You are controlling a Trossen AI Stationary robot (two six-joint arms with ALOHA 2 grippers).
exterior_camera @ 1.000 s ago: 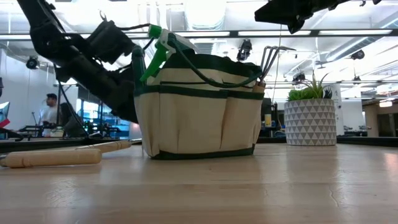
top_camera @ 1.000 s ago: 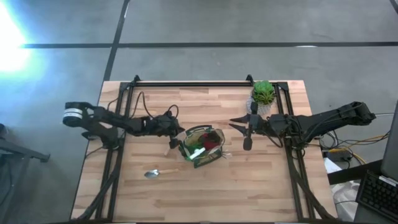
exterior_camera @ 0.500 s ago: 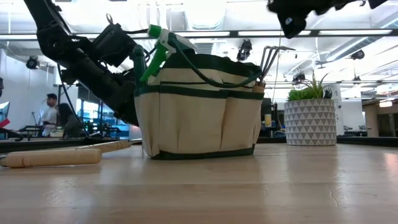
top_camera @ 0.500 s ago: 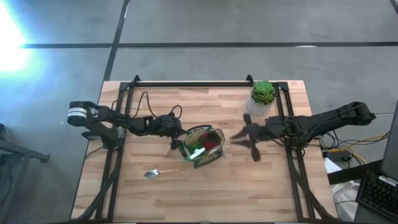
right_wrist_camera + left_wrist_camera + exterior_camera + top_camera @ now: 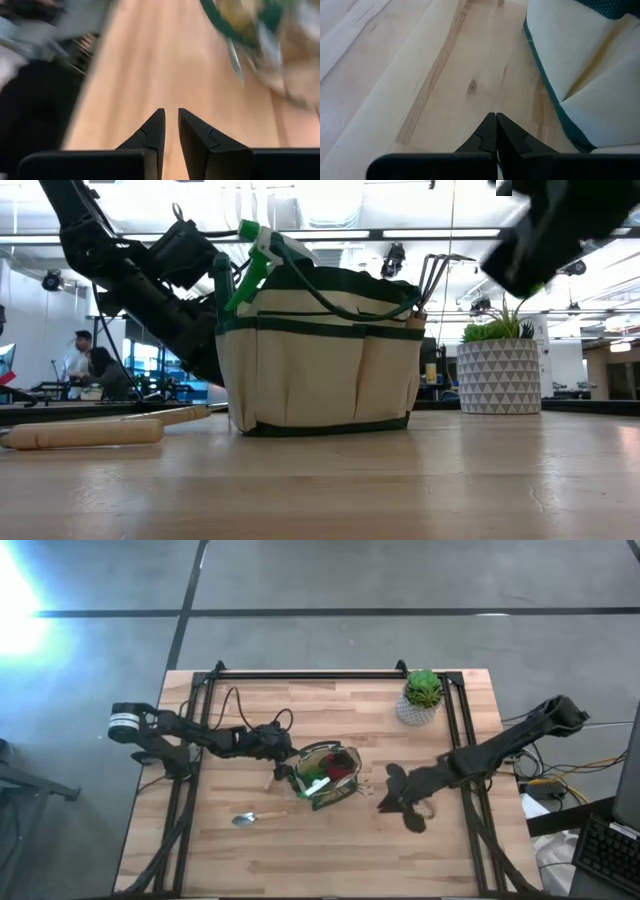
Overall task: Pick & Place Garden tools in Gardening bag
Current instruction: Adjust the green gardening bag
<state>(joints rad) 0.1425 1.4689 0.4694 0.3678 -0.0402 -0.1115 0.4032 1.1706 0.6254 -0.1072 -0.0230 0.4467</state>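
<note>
Remaining outside the gardening bag (image 5: 325,776): the trowel (image 5: 256,817) and another wooden-handled tool, laid on the table (image 5: 330,850) beside it; several tools are already stowed. Left gripper (image 5: 496,131) pinched closed, empty, beside the bag. Right gripper (image 5: 171,131) narrowly parted, empty.

A light wooden worktop (image 5: 330,850) fills the middle of the overhead frame, edged by a black frame. Near its centre sits the gardening bag (image 5: 325,775). Lower left of the bag a wooden-handled trowel (image 5: 250,818) lies flat on the boards. At the upper right stands a green plant in a white pot (image 5: 421,698).
</note>
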